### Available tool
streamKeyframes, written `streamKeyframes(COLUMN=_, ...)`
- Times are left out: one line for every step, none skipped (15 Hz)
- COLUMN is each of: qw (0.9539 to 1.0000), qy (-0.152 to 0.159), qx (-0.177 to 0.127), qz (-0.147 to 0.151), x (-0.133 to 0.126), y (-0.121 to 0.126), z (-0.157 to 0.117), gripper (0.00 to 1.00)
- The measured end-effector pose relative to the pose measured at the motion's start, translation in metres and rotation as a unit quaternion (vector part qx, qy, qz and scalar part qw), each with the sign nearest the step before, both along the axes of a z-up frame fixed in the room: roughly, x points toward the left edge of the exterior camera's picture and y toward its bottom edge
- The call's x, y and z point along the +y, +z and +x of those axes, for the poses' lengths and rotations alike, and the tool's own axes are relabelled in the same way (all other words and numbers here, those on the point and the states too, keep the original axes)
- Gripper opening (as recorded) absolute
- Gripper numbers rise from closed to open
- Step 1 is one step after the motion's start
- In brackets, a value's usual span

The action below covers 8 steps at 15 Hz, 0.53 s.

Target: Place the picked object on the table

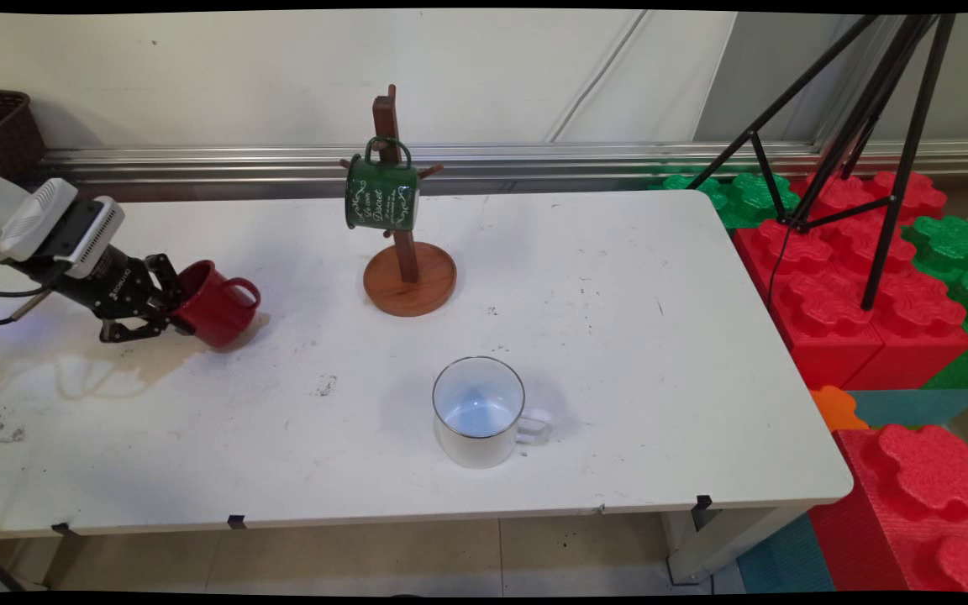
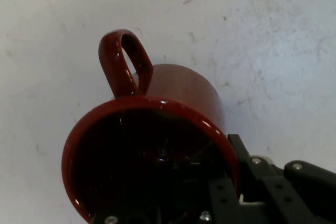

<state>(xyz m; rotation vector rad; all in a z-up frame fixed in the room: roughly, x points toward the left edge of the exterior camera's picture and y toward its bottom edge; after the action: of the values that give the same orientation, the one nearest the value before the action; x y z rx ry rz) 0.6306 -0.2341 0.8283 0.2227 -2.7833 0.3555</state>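
Gripper [image 1: 171,313]: black, two-fingered, at the left of the main frame, just above the table. It is clamped on the rim of the red mug [image 1: 213,304], one finger inside the mouth and the other outside the wall, as the hand view shows at its lower right.

Red mug: glossy, dark red, tilted with its mouth turned toward the gripper and its base pointing right and down. Handle on the upper right side in the main frame; in the hand view [image 2: 157,129] the handle stands up at upper left. Whether the base touches the table cannot be told.

Table [image 1: 618,353]: white, scuffed, with dark specks and a pale stain at lower left of the frame.

Mug tree [image 1: 408,277]: wooden post on a round wooden base, centre top of the frame, well to the right of the red mug.

Green mug [image 1: 381,195]: dark green with white lettering, hung by its handle on a peg of the mug tree, tilted.

White mug [image 1: 479,412]: enamel, dark rim, upright, lower centre of the frame, handle to the right.

Foam blocks [image 1: 862,286]: red and green, right of the table.

Tripod [image 1: 887,168]: black legs, upper right.
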Motion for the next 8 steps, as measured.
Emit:
streamKeyframes(qw=1.0, qy=-0.003, qx=-0.002, qz=0.0, x=-0.0001, y=-0.0006, z=-0.0002, gripper=0.0)
streamKeyframes(qw=1.0, qy=-0.006, qx=-0.004, qz=0.0, x=-0.0002, y=-0.001, z=-0.0005, gripper=0.0)
streamKeyframes(qw=0.9999, qy=-0.009, qx=-0.006, qz=0.0, x=-0.0003, y=-0.0017, z=-0.0009, gripper=0.0)
streamKeyframes(qw=0.9999, qy=-0.011, qx=-0.007, qz=0.0, x=-0.0003, y=-0.0022, z=-0.0012, gripper=0.0)
streamKeyframes(qw=0.9999, qy=-0.013, qx=-0.009, qz=0.0, x=-0.0004, y=-0.0026, z=-0.0016, gripper=0.0)
streamKeyframes(qw=0.9998, qy=-0.015, qx=-0.01, qz=0.001, x=-0.0007, y=-0.0032, z=-0.002, gripper=0.0)
streamKeyframes(qw=0.9998, qy=-0.017, qx=-0.01, qz=0.0, x=-0.0009, y=-0.0033, z=-0.0026, gripper=1.0)
streamKeyframes(qw=0.9998, qy=-0.018, qx=-0.01, qz=0.0, x=-0.0012, y=-0.0035, z=-0.003, gripper=1.0)
